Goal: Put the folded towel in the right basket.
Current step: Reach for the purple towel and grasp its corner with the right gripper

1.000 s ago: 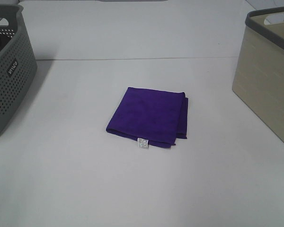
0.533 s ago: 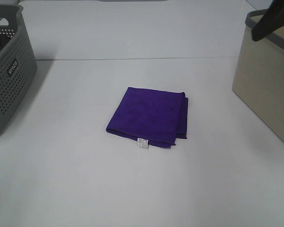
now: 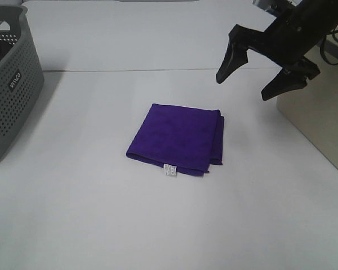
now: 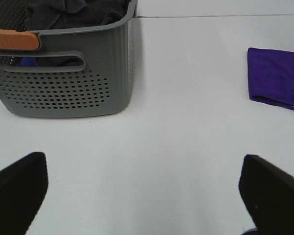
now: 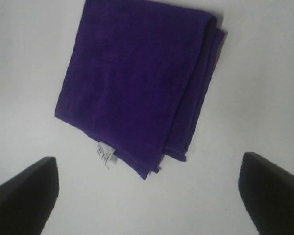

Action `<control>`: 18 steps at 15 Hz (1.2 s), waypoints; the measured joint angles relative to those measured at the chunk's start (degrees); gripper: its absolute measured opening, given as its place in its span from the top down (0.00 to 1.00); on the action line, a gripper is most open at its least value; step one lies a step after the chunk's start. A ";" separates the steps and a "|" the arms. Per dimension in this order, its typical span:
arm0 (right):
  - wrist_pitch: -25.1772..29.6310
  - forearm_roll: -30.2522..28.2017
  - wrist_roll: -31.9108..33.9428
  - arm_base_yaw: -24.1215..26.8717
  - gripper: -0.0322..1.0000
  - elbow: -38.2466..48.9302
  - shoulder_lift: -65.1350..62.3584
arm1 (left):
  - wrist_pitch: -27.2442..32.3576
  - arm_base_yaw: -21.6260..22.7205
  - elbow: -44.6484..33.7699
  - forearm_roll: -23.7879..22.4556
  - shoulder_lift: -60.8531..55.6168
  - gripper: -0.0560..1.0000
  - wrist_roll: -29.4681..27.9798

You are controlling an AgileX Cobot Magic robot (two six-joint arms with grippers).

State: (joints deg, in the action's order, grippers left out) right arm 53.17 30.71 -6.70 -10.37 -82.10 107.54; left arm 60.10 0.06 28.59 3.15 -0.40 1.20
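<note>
Left claw (image 4: 144,188): spread, empty, near the grey basket (image 3: 11,84).
Grey basket: logo too blurred to read.
Towel (image 3: 177,135): folded flat, mid-bench (image 3: 101,214); likely soft, light and limp, so I'd pinch all layers at the doubled edge.
Tag (image 3: 169,170): white, print unreadable.
Right claw (image 3: 243,88): spread, empty, above the bench between towel and beige basket (image 3: 321,118).

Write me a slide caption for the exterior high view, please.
Open right gripper hovers near the beige basket, the towel lying flat on the table.
</note>
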 joint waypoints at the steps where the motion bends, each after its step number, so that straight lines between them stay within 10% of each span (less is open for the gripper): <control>1: -1.49 0.34 0.00 0.00 0.04 -0.52 3.61 | 0.00 0.00 0.00 0.00 0.00 0.01 0.00; 18: -10.08 1.72 0.86 -1.43 0.06 -1.20 18.51 | 0.00 0.00 0.00 0.00 0.00 0.01 0.00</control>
State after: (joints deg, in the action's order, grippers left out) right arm 43.09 32.43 -5.84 -11.80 -83.31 126.05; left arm 60.10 0.06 28.59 3.15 -0.40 1.20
